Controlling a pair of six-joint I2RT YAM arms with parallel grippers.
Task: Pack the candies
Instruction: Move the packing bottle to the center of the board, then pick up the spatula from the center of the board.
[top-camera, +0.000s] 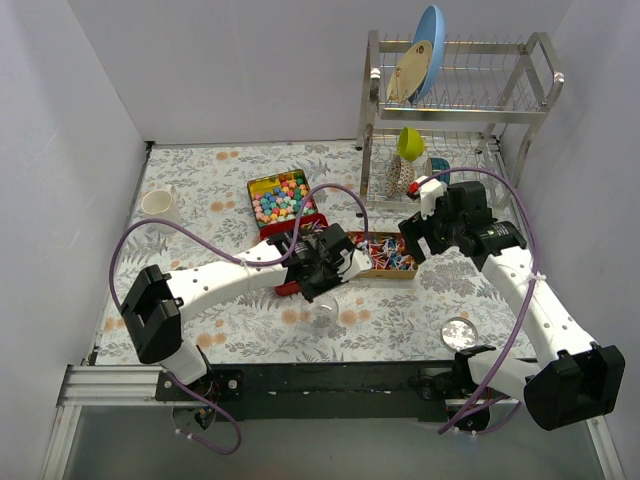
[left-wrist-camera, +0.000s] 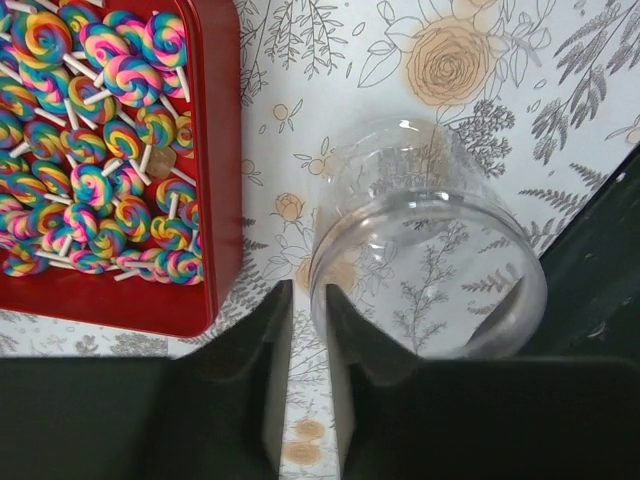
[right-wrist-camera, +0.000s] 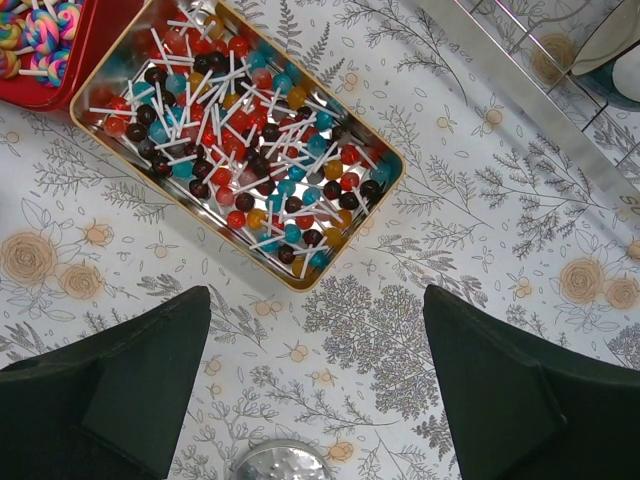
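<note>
The candies lie in three open tins. Pastel balls fill a yellow-rimmed tin (top-camera: 278, 197). Rainbow swirl lollipops fill a red tin (left-wrist-camera: 105, 150), which also shows in the top view (top-camera: 300, 228). Small red, blue and dark ball lollipops fill a gold tin (right-wrist-camera: 240, 140), (top-camera: 385, 252). A clear glass cup (left-wrist-camera: 430, 250) stands empty beside the red tin (top-camera: 326, 298). My left gripper (left-wrist-camera: 308, 300), (top-camera: 333, 272) is nearly closed astride the cup's wall, one finger inside and one outside. My right gripper (right-wrist-camera: 316, 300), (top-camera: 412, 240) is open and empty above the cloth, near the gold tin's corner.
A round metal lid (top-camera: 460, 333) lies on the flowered cloth near the front right and shows at the bottom of the right wrist view (right-wrist-camera: 275, 462). A white mug (top-camera: 160, 205) stands far left. A steel dish rack (top-camera: 455, 110) with plates and a green cup stands back right.
</note>
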